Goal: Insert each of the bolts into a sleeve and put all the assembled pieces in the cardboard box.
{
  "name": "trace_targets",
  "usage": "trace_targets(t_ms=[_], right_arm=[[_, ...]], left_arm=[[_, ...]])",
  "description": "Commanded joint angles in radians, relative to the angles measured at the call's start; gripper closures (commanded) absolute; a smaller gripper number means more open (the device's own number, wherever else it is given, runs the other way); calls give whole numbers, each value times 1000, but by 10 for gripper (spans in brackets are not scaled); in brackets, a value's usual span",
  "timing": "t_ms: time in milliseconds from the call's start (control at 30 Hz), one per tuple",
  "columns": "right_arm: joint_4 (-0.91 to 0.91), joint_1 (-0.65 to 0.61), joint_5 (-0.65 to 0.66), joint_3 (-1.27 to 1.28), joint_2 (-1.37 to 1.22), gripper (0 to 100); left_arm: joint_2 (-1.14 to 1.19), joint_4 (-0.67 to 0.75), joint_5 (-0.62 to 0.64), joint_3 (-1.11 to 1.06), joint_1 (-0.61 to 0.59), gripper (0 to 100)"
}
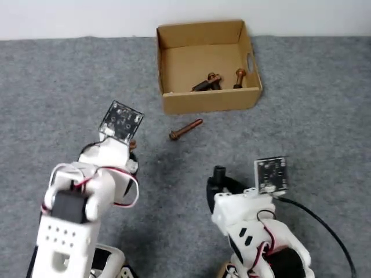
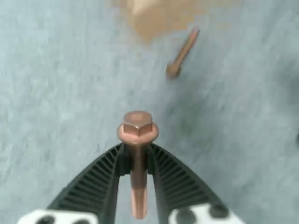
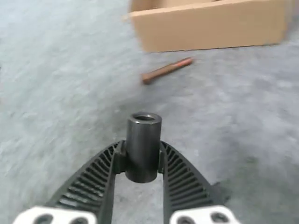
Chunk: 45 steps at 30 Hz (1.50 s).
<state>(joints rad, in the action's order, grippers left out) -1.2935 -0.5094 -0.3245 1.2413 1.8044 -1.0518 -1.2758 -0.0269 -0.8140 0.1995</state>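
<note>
Grips a copper bolt (image 2: 138, 133) in the left end effector (image 2: 137, 151), closed down to the width of the shank. Pinches it just under the flanged hex head, with the head out past the fingertips (image 2: 122, 150) and the plain end running back between the ribbed fingers toward the wrist. Hangs over the grey-covered bench (image 1: 313, 116), left of the middle and nearer the front edge than the far one.

Grips a dark sleeve (image 3: 144, 140) in the right end effector (image 3: 144, 156), closed just as far as the sleeve's width. Clamps it around the lower half of the barrel, open bore end out beyond the fingertips. Sits over the bench right of the middle, close to the front edge and well apart from the left end effector. From the high view, shows the sleeve as a short black cylinder (image 1: 219, 172) at the tip of that arm.

Places a second bolt (image 1: 186, 128) flat on the bench, loose, just in front of the cardboard box (image 1: 208, 101) and not touching it. Lies slanted, head toward the left front corner, tip toward the box. Appears in both wrist views too, ahead of each held part (image 2: 182, 53) (image 3: 167, 70).

Sets the box at the middle of the far edge, open top up, with a hand slot in its right wall. Holds assembled pieces (image 1: 207, 83) on its floor against the front wall: copper bolts in dark sleeves, one group near the centre and another (image 1: 239, 78) by the right wall. Cannot tell the exact count.
</note>
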Motion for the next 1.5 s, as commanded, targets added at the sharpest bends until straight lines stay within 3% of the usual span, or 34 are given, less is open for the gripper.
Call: trace_targets(t_ms=[0, 100, 233, 533, 733, 867, 1000, 1467], right_arm=[[41, -71, 61, -26, 4, 991], [93, -85, 103, -23, 4, 991], [150, -88, 189, 15, 4, 991], [357, -275, 311, 141, 4, 991], [503, -280, 439, 238, 4, 991], [532, -280, 482, 272, 4, 991], [552, -280, 525, 290, 5, 991], [555, -280, 569, 265, 5, 991]], left_arm=[[-158, 146, 180, -65, 58, 993], [-299, 267, 290, -186, 71, 993], [-470, 381, 295, -344, 72, 993], [-766, 446, 480, -561, 72, 993], [-766, 446, 528, -499, 109, 993], [-764, 451, 609, -469, 192, 993], [-764, 451, 612, -469, 209, 993], [-764, 494, 615, -504, 213, 993]])
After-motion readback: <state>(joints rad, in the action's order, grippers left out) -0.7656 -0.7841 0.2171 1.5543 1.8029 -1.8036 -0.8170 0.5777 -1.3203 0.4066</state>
